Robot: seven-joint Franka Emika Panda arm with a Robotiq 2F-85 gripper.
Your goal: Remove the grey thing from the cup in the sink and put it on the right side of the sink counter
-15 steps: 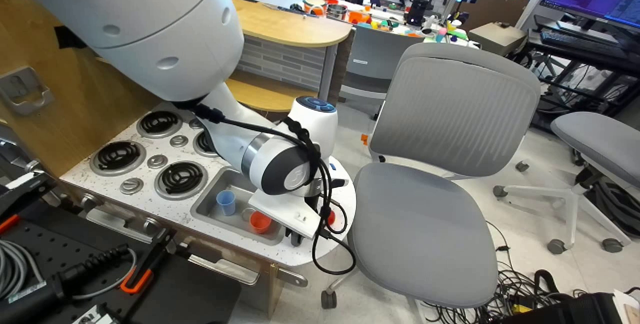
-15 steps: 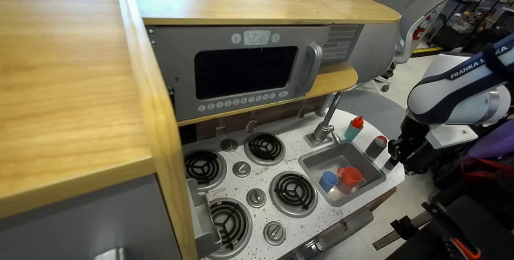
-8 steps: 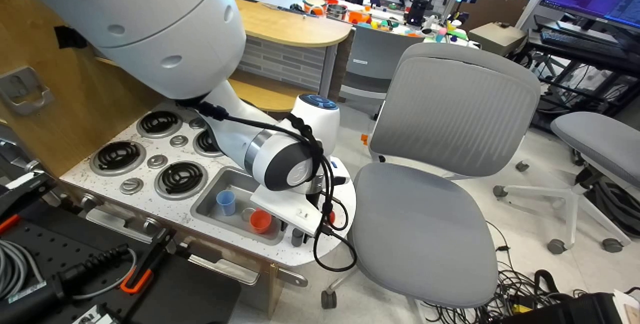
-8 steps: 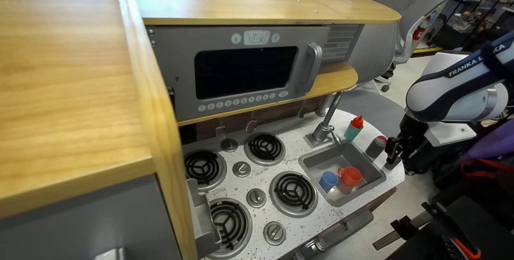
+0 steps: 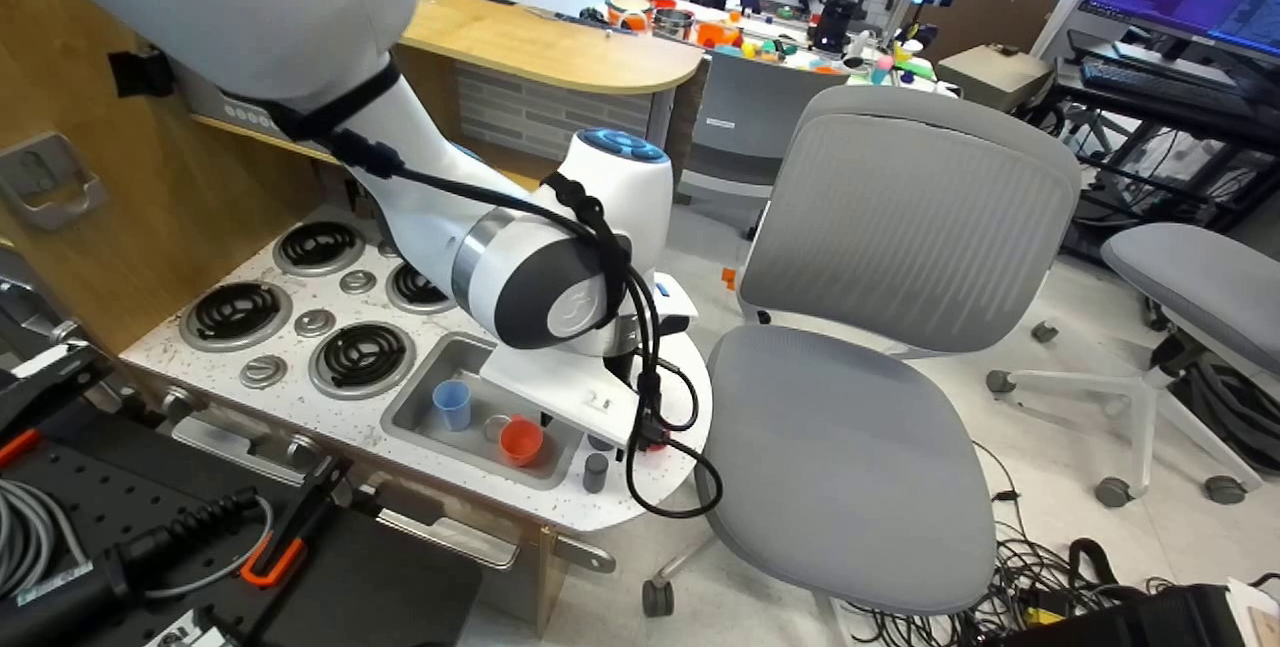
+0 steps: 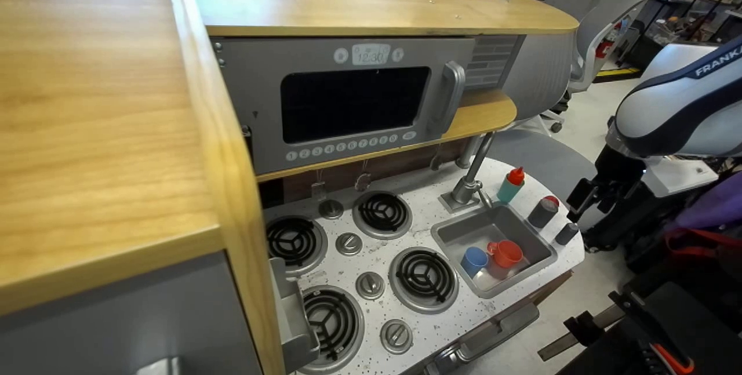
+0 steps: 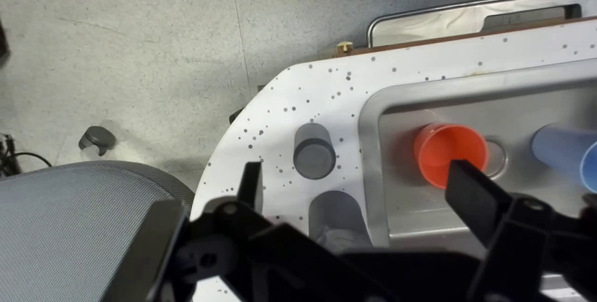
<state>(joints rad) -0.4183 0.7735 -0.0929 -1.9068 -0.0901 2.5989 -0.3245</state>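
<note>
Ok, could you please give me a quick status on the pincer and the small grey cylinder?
Pincer open, empty. Small grey cylinder upright on counter beside sink. Larger grey cylinder close by, could be bumped.

Layout at sink [image 6: 484, 230] and counter [image 6: 464, 314], in an exterior view:
Burners [image 6: 426, 280] left of sink. In sink: tumbler [image 6: 475, 261] left, mug [image 6: 508, 254] just to its right. On counter, right of sink: front cylinder [image 6: 567, 234], with rear cylinder [image 6: 542, 213] behind it, near but apart. Behind sink: faucet [image 6: 465, 190]; bottle [image 6: 510, 187] right of faucet. Gripper [image 6: 588, 213] above counter's right end.
</note>
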